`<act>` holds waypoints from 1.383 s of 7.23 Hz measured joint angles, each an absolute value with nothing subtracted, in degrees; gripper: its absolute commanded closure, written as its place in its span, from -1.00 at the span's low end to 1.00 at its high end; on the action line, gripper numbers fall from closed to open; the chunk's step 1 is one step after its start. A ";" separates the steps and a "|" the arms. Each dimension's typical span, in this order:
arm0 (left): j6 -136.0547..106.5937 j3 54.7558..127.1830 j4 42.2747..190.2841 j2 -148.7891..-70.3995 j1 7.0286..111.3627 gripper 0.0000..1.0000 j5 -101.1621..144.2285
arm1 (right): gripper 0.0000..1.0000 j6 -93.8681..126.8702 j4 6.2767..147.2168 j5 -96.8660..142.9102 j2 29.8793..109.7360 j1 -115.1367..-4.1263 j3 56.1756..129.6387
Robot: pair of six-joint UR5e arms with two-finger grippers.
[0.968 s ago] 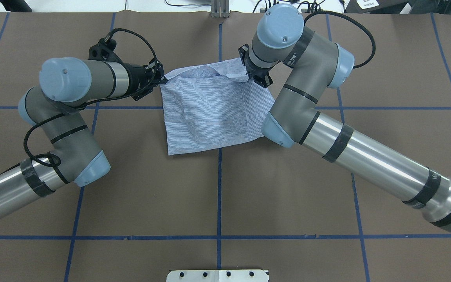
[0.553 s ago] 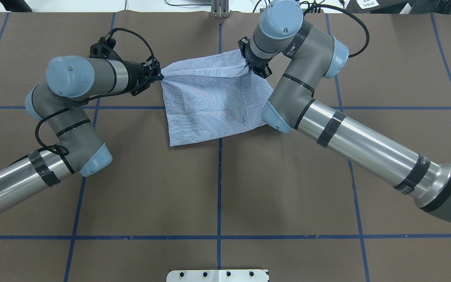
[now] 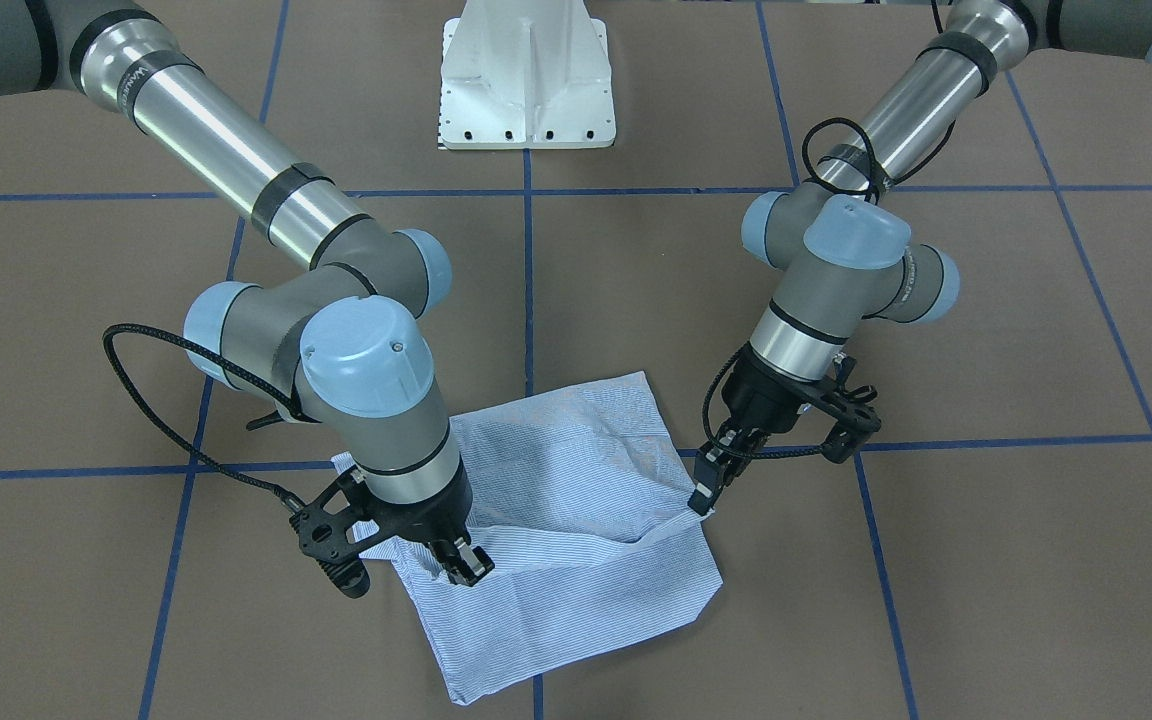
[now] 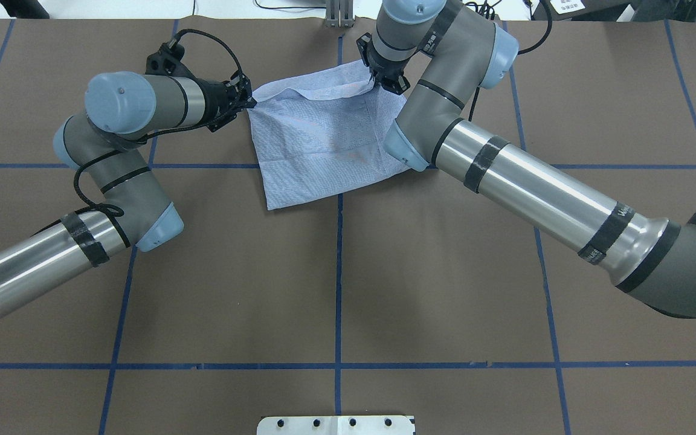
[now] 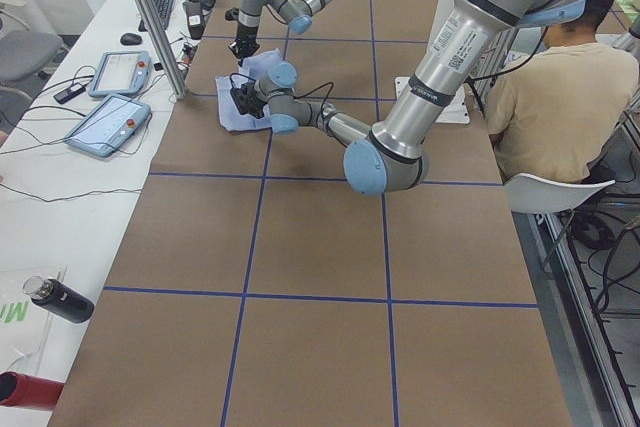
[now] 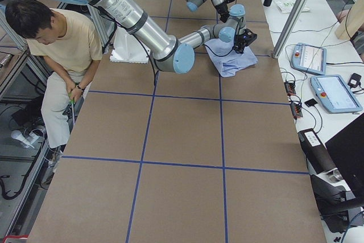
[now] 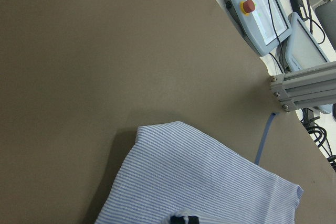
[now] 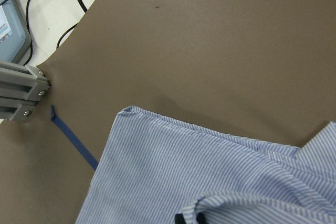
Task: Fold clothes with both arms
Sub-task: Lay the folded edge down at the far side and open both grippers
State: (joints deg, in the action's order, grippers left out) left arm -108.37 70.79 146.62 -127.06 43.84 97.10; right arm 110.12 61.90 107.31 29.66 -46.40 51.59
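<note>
Now, from across the table (image 3: 936,600), the left gripper (image 3: 702,498) and the right gripper (image 3: 465,567) are each pinching a raised edge of the striped shirt (image 3: 576,590), jaws closed narrowly on cloth. From overhead, the part-folded shirt is lying at the table's far middle, its held edge lifting between the grippers. A fold is seemingly being carried over; next, both grippers should be travelling together and laying that edge down evenly.

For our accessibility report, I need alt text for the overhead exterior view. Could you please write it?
The left claw and the right claw each pinch a far corner of a folded blue-striped shirt. It lies on a brown table marked with blue tape lines.
</note>
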 measured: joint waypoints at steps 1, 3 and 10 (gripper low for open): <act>-108.27 70.35 146.80 -127.43 44.32 1.00 97.08 | 1.00 110.07 61.06 107.26 27.97 -46.94 49.16; -108.07 70.09 147.01 -128.04 45.84 1.00 97.23 | 1.00 110.12 60.61 107.47 25.37 -48.52 46.62; -106.45 66.11 147.06 -131.04 48.52 -0.34 97.43 | -1.00 110.12 56.96 106.50 22.18 -49.72 40.13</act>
State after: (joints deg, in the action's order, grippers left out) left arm -106.45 66.11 147.06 -131.04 48.52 97.43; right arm 110.12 56.96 106.50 22.18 -49.72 40.13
